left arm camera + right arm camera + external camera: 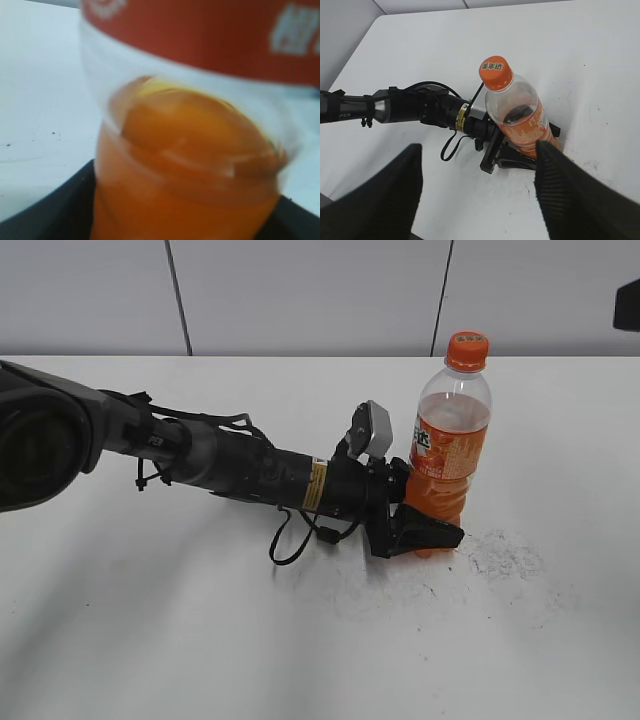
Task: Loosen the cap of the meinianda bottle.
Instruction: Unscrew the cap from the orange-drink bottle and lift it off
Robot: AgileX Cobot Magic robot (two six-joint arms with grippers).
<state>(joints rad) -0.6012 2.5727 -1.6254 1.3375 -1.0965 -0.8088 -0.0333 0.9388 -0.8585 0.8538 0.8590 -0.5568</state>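
The meinianda bottle (452, 455) stands upright on the white table, clear plastic with orange drink and an orange label. Its orange cap (467, 350) is on the neck. My left gripper (425, 525) is shut on the bottle's ribbed lower body; in the left wrist view the bottle (190, 165) fills the frame between the black jaws. My right gripper (480, 195) is open and empty, high above the table, looking down on the bottle (520, 120) and its cap (495, 72). The right gripper itself is almost out of the exterior view.
The white table (300, 640) has dark scuff marks (505, 552) to the right of the bottle. The left arm (220, 465) lies low across the table with a loose black cable loop (290, 540). A grey panelled wall stands behind.
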